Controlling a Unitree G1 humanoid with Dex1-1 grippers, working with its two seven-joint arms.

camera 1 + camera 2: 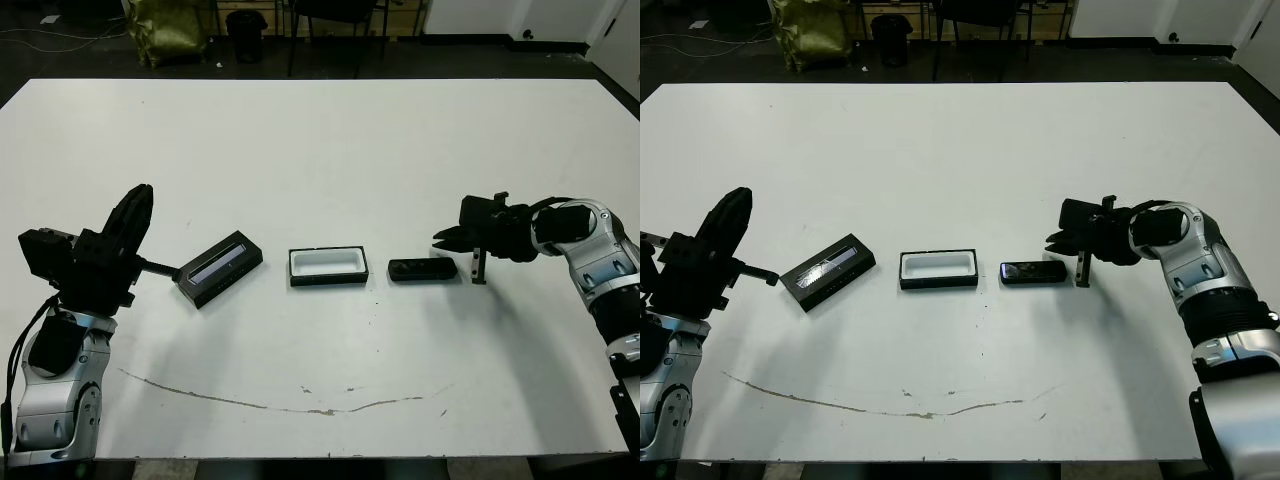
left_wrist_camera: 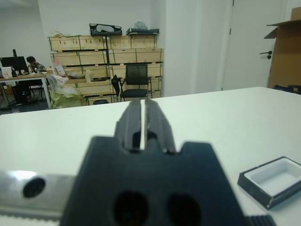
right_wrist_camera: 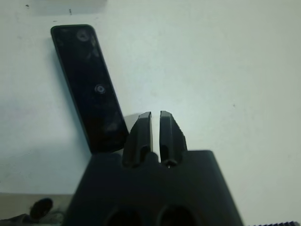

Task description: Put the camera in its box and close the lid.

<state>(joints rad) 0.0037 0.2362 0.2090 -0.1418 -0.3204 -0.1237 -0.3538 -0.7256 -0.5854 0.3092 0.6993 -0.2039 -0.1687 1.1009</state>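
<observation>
Three things lie in a row mid-table. The lid (image 1: 222, 268), black with a pale silvery-blue strip, sits angled on the left. In the middle is the open box (image 1: 326, 282) with its white inside showing and nothing in it. The black camera (image 1: 422, 270) lies flat on the table just right of the box. My right gripper (image 1: 442, 240) is shut, empty, and hovers just beyond the camera's right end; the right wrist view has the camera (image 3: 89, 84) beside the fingers (image 3: 171, 132). My left gripper (image 1: 140, 200) is shut, empty and raised, left of the lid.
A long thin scratch (image 1: 270, 405) runs across the table near its front edge. Chairs (image 1: 335, 25) and a yellow-green bag (image 1: 165, 30) stand beyond the far edge. The left wrist view shows stacked crates (image 2: 108, 56) and a person (image 2: 33, 63) at a desk far off.
</observation>
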